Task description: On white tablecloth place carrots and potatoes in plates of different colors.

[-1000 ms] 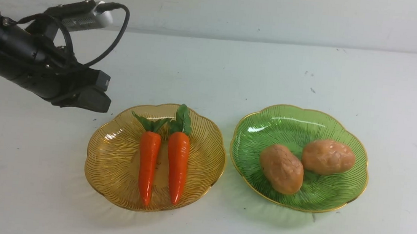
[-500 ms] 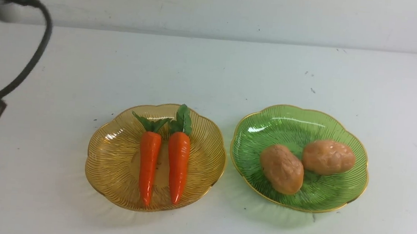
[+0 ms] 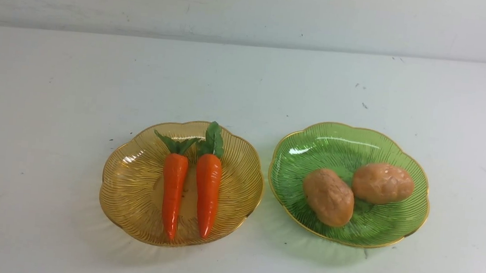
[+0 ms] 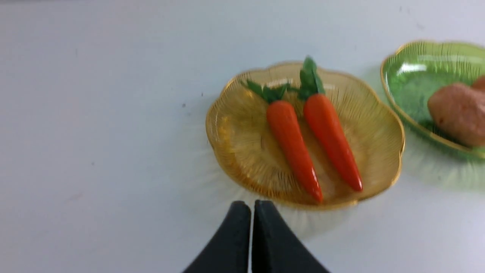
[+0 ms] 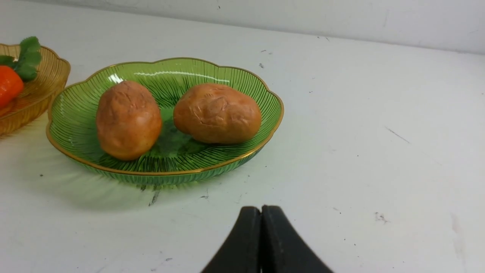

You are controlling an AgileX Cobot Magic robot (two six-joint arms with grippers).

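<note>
The left end effector [image 4: 252,206] is showing closed and empty in its wrist view, and the right end effector [image 5: 261,212] is likewise pinched shut on nothing in its own.

Front view: neither end effector is showing clearly; only a dark sliver is sitting at the frame's 8 o'clock corner, too small to identify. On the white tablecloth [image 3: 248,79] covering the desk, the amber plate [image 3: 131,188] is lying at about 7 o'clock from frame centre and the green plate [image 3: 335,145] at about 4 o'clock, just beside each other, rims apart. Two carrots [image 3: 206,191] are lying side by side in the amber plate, tips pointing to 6 o'clock. Two potatoes [image 3: 328,197] are resting in the green plate, not quite touching.

Left wrist view: the fingertips are hanging above bare cloth just short of the amber plate's rim, with the carrots beyond. The picture is slightly blurred.

Right wrist view: the fingertips are hovering over cloth near the green plate, the potatoes sitting well inside the rim.

The sorting is looking complete. The remaining risk, as I judge it, is a closed fingertip clipping a light plate's raised rim during any low sweep, sliding or tipping it and rolling a potato out.
</note>
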